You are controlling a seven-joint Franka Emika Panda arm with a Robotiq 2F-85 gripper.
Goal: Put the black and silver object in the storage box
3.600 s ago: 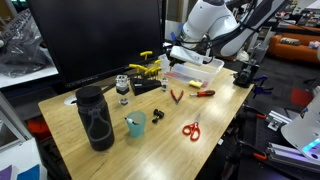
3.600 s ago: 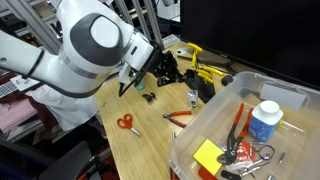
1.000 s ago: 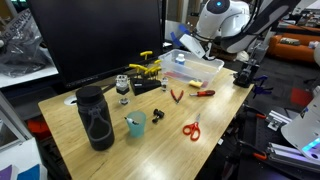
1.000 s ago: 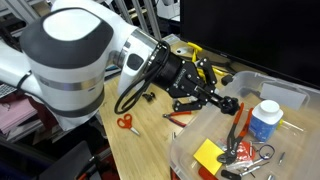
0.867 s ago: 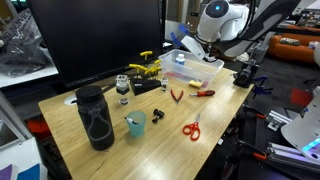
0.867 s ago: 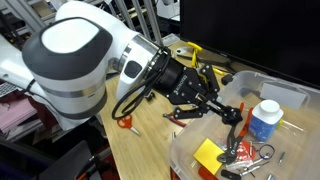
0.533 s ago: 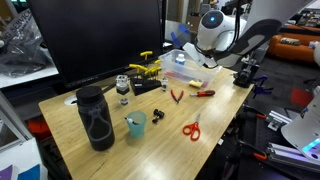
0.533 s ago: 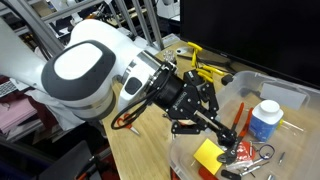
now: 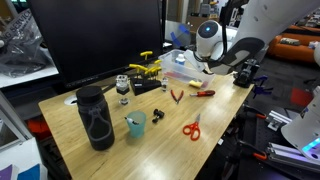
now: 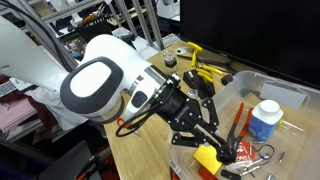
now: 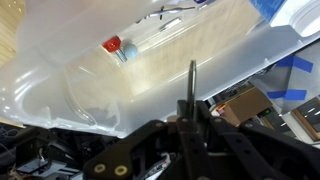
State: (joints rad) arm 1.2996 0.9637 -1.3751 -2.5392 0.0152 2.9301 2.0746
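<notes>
My gripper [image 11: 192, 118] is shut on the black and silver object [image 11: 192, 80], a slim dark stick that pokes out from between the fingers. It hangs over the inside of the storage box [image 11: 150, 85], a clear whitish bin. In an exterior view the gripper [image 10: 226, 152] reaches down into the storage box [image 10: 292, 101], just above the items lying there. In an exterior view the arm [image 9: 209, 35] bends over the storage box [image 9: 196, 70] at the table's far end; the stick is too small to make out there.
The box holds a white-capped blue-labelled bottle [image 10: 265, 120], a yellow piece [image 10: 207, 156], red-handled pliers [image 10: 239, 117] and a small red-capped item [image 11: 114, 46]. On the table stand a black flask [image 9: 95, 118], teal cup [image 9: 135, 124], red scissors [image 9: 191, 129], red pliers [image 9: 177, 96] and yellow T-handle hex keys [image 9: 148, 66].
The arm has swung from the table over to the storage box with the gripper still shut on the stick.
</notes>
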